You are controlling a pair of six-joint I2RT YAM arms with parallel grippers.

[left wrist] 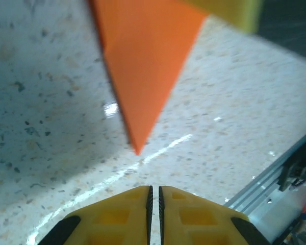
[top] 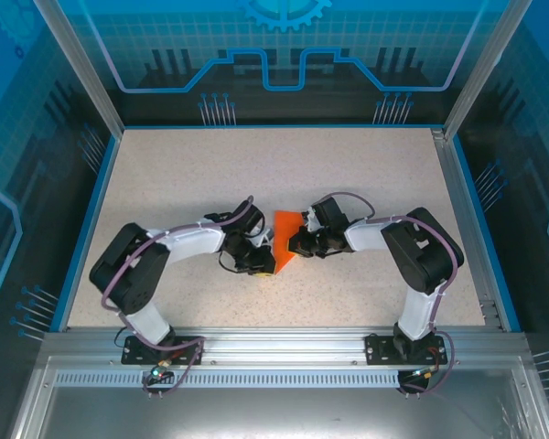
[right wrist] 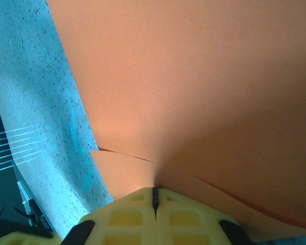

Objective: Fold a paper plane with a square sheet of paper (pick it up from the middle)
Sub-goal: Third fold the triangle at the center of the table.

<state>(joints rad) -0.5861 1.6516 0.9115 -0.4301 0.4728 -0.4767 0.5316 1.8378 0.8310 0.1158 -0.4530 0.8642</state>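
**Two arms meet mid-desk over a part-folded orange sheet**

From the grey metal rail (top: 274,352) at the near edge, the white-and-black left arm (top: 188,240) and right arm (top: 384,233) bend inward over the pale speckled desk (top: 256,165). The yellow-fingered left tool (left wrist: 154,190) is closed to a hairline slit with nothing in it. It stands just left of the work, likely giving the fold room. The right tool (right wrist: 154,193) is clamped on the thin bright orange paper sheet (top: 285,229), biting where layered edges overlap, seemingly to keep the fold together. The sheet lies near the middle of the desk, its pointed corner aimed nearward.
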